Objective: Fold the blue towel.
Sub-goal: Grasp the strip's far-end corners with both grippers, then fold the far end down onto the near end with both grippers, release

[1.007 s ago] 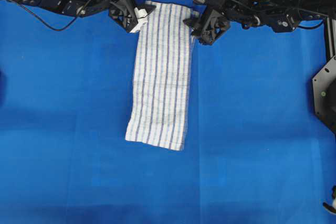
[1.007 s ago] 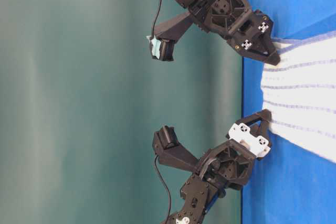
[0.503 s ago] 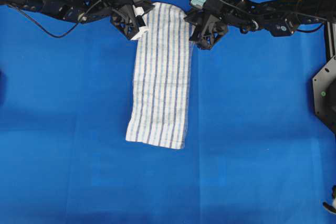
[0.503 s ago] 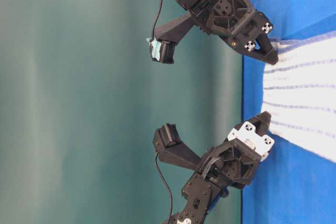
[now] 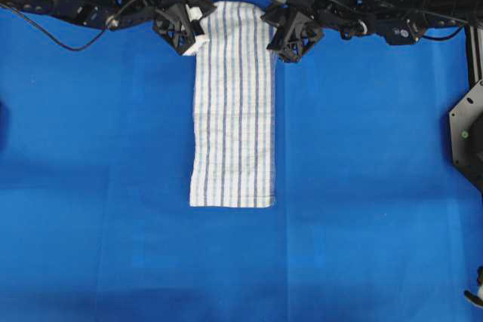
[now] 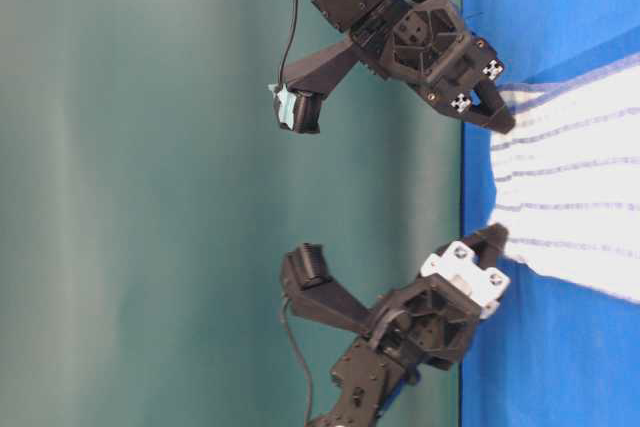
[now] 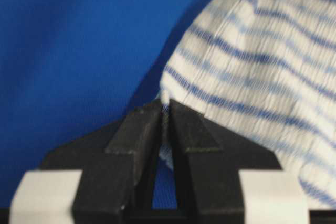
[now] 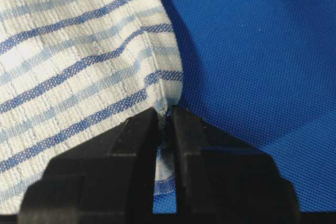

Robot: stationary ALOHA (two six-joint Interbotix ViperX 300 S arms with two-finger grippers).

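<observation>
Left claw [image 5: 198, 33] and right claw [image 5: 273, 33] each clamp a top corner of the blue towel [image 5: 232, 111], upper centre of the worktop [image 5: 362, 186].

A blue-covered table [image 5: 362, 186] carries the blue towel [image 5: 232, 111], a long strip lying flat, running away from the two pincers at its far corners.

The blue towel [image 5: 232, 103] shows as woven cloth, ribbed and matt, white with blue stripes; the table covering [image 5: 362, 186] is a fine-meshed blue fabric, dull; the left gripper [image 7: 164, 121] and right gripper [image 8: 165, 116] look like matt black plastic.
</observation>
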